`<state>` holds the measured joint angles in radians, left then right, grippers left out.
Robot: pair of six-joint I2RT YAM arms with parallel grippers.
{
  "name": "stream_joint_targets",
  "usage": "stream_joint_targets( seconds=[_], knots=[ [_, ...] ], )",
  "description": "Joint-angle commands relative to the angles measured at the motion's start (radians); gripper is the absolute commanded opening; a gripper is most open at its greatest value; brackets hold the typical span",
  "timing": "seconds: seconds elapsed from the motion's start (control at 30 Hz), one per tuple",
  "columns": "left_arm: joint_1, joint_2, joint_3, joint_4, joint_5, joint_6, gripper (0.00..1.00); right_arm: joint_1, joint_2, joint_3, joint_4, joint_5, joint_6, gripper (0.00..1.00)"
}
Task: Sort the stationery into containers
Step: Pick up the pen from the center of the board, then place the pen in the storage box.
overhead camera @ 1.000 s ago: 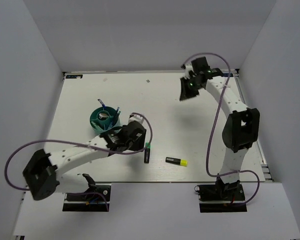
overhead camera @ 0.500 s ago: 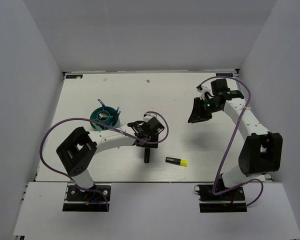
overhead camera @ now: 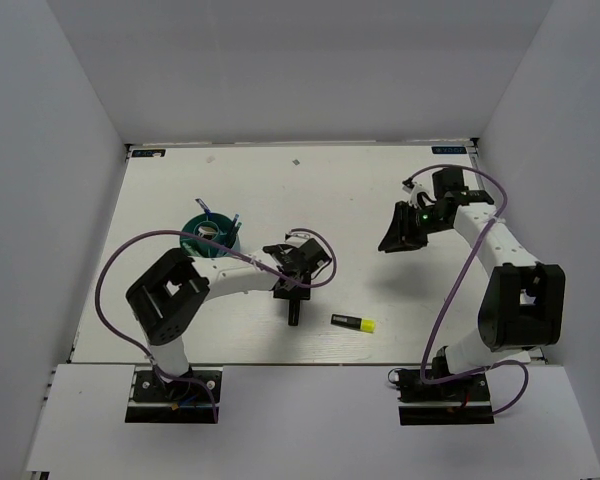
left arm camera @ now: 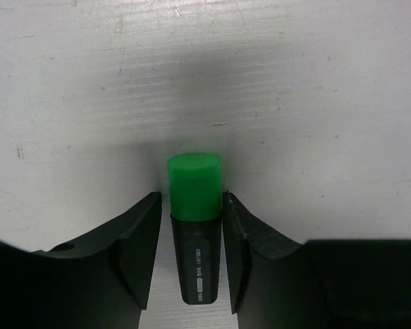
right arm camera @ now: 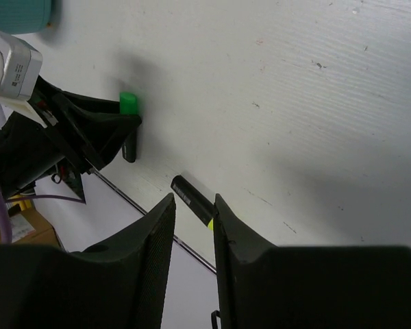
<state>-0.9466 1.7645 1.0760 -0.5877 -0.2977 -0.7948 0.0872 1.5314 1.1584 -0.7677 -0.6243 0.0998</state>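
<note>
White surface (overhead camera: 360,200) carries the green highlighter (left arm camera: 195,226), straddled by the left jaws for pickup, pinch unclear; right jaws hang slightly parted, empty.

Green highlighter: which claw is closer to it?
Left. The left claw straddles the green highlighter, one finger each side; the right claw hangs far off to the right.

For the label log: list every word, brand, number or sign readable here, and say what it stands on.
White print on the barrel of the green-capped black plastic highlighter: too blurred to read.
Grey print on the small white rectangular box on the left arm: too small to read.
White print on the black barrel of the yellow-capped highlighter, and small labels on the back edge of the table: too small to read.
</note>
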Motion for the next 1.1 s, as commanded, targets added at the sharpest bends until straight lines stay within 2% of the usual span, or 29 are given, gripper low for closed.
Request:
stream_joint_targets(
  seconds=[0.0,0.13,0.17,0.27,0.37,0.4,0.53,0.57,0.73,0.77,0.8,0.83,0.87,0.9,0.97,1.07],
  knots=[
    [-0.006,0.019,0.019,-0.046,-0.035,-0.03,0.51,-0.024,-0.03,-0.011,0.03,-0.035,0.012,0.33],
    [-0.012,0.03,0.022,-0.073,-0.066,-0.029,0.37,-0.036,-0.034,-0.02,0.038,-0.046,0.017,0.33],
    [-0.014,0.03,0.022,-0.083,-0.078,-0.026,0.29,-0.037,-0.031,-0.017,0.041,-0.052,0.018,0.33],
    [-0.018,0.023,0.038,-0.113,-0.103,-0.001,0.14,-0.046,-0.033,-0.026,0.047,-0.058,0.02,0.33],
    [-0.018,-0.038,0.065,-0.152,-0.135,0.037,0.07,-0.055,-0.037,-0.032,0.045,-0.066,0.012,0.34],
    [-0.026,-0.062,0.074,-0.155,-0.164,0.051,0.03,-0.055,-0.039,-0.035,0.048,-0.069,0.006,0.38],
    [-0.026,-0.204,0.151,-0.19,-0.236,0.15,0.01,-0.064,-0.043,-0.048,0.061,-0.08,0.006,0.41],
    [-0.024,-0.282,0.192,-0.202,-0.248,0.181,0.01,-0.069,-0.045,-0.051,0.064,-0.083,0.006,0.41],
    [0.061,-0.48,0.19,-0.152,-0.346,0.295,0.01,-0.067,-0.04,-0.06,0.074,-0.092,0.003,0.42],
    [0.077,-0.567,0.173,-0.109,-0.369,0.31,0.01,-0.069,-0.042,-0.066,0.079,-0.094,-0.003,0.42],
    [0.135,-0.597,0.113,-0.059,-0.379,0.354,0.01,-0.07,-0.04,-0.069,0.08,-0.094,0.0,0.42],
    [0.205,-0.728,0.035,0.121,-0.415,0.403,0.01,-0.067,-0.037,-0.075,0.091,-0.097,-0.002,0.42],
    [0.206,-0.729,0.035,0.123,-0.416,0.404,0.01,-0.067,-0.037,-0.075,0.091,-0.097,-0.002,0.42],
    [0.266,-0.747,-0.038,0.188,-0.438,0.428,0.01,-0.069,-0.03,-0.078,0.094,-0.097,-0.003,0.42],
    [0.305,-0.786,-0.068,0.242,-0.481,0.451,0.01,-0.066,-0.024,-0.083,0.102,-0.098,-0.003,0.44],
    [0.457,-0.761,-0.076,0.314,-0.529,0.468,0.01,-0.067,-0.013,-0.086,0.102,-0.103,-0.003,0.44]
  ],
)
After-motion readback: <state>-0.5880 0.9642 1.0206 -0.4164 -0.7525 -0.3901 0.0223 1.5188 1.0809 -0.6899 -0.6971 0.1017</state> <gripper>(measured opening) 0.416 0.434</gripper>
